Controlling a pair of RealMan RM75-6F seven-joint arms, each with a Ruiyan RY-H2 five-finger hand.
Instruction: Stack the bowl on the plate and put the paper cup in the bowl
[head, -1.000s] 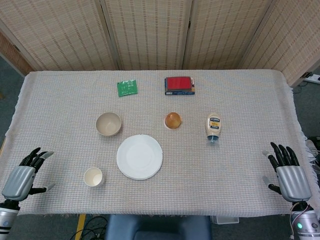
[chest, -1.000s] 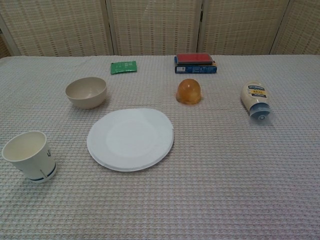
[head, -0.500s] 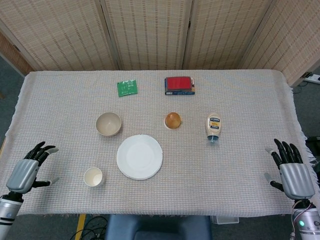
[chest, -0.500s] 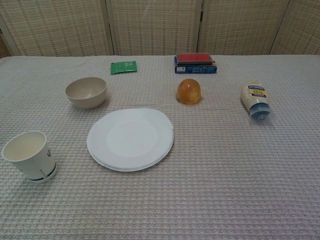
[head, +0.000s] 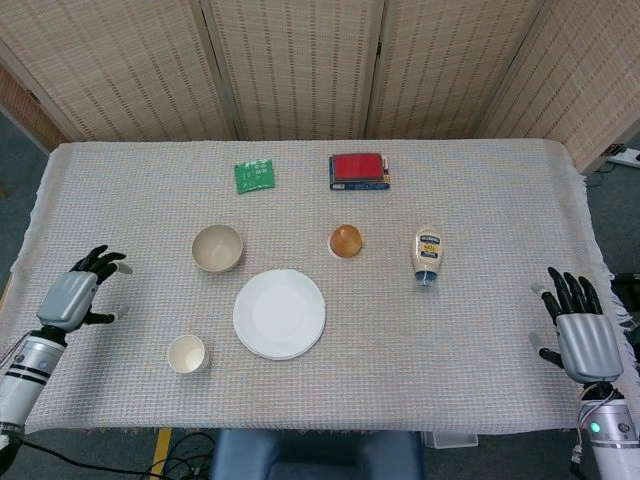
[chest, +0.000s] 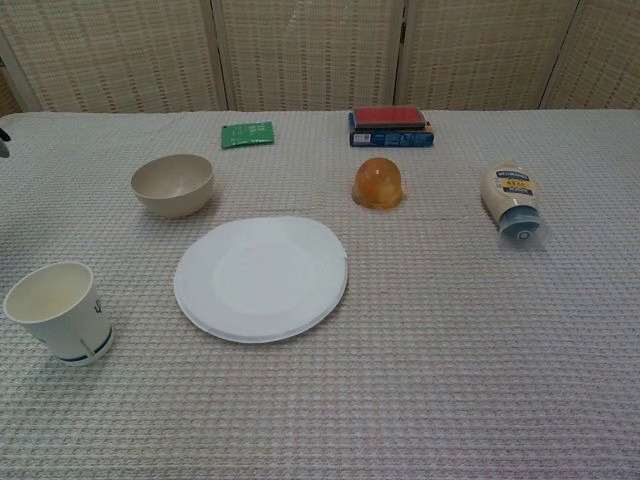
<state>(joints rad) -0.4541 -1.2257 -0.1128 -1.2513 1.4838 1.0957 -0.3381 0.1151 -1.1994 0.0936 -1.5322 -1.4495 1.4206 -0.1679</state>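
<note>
Head view showed both hands, left (head: 72, 296) and right (head: 583, 340), spread and empty; the left should grasp the bowl (head: 217, 247) by its rim.

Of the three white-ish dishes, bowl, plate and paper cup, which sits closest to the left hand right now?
The paper cup. It sits nearer the table's front edge; the bowl lies level with the left hand across bare cloth, and the plate is further right.
</note>
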